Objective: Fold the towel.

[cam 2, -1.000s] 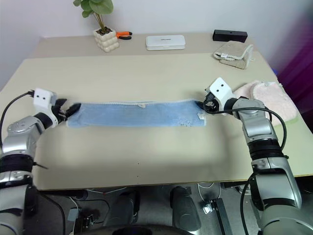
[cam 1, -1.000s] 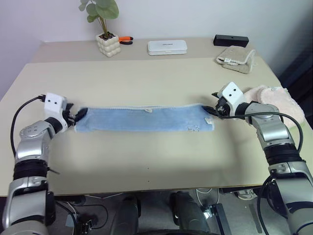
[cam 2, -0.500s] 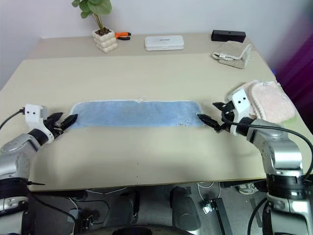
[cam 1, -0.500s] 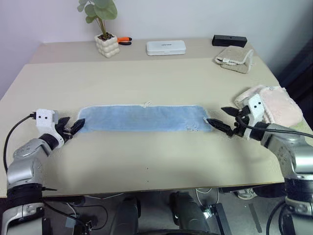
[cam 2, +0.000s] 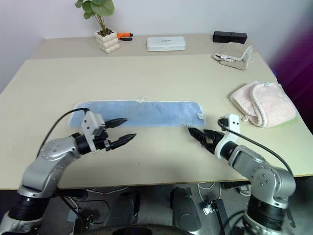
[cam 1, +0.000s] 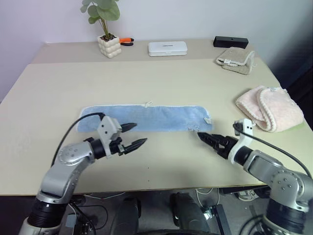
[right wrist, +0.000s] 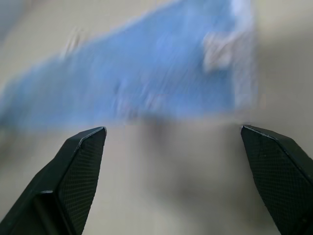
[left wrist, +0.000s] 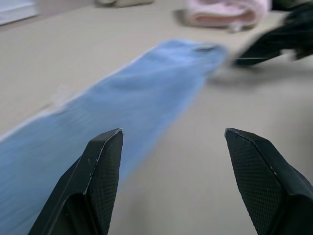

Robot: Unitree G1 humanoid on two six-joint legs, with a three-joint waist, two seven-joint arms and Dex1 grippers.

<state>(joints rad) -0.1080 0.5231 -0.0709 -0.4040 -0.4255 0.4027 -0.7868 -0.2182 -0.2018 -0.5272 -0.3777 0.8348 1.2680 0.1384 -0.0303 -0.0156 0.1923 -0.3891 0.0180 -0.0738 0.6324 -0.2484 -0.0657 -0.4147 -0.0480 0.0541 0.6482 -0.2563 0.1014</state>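
Observation:
The towel [cam 1: 146, 118] is a long light blue strip with a whitish edge, lying flat across the middle of the table [cam 1: 156, 78]. My left gripper [cam 1: 138, 134] hovers just in front of the towel's left half, pointing right, open and holding nothing. My right gripper [cam 1: 203, 137] is open too, just in front of the towel's right end and pointing left at the corner with the small tag [cam 1: 207, 120]. In the left wrist view the fingers [left wrist: 100, 186] frame the towel [left wrist: 98, 117]. In the right wrist view the fingers [right wrist: 73, 176] stand wide before the towel [right wrist: 146, 78].
A fluffy pink towel [cam 1: 271, 107] lies at the right edge. A beige folded cloth [cam 1: 235, 59], a black box [cam 1: 230, 41], a white case [cam 1: 167, 47], a potted plant [cam 1: 108, 45] and orange-handled pliers [cam 1: 126, 40] sit along the far side.
Both grippers have left the towel's ends and drawn back toward the near edge. The left one swung right along the towel's front. The right one rolled over and opened wider.

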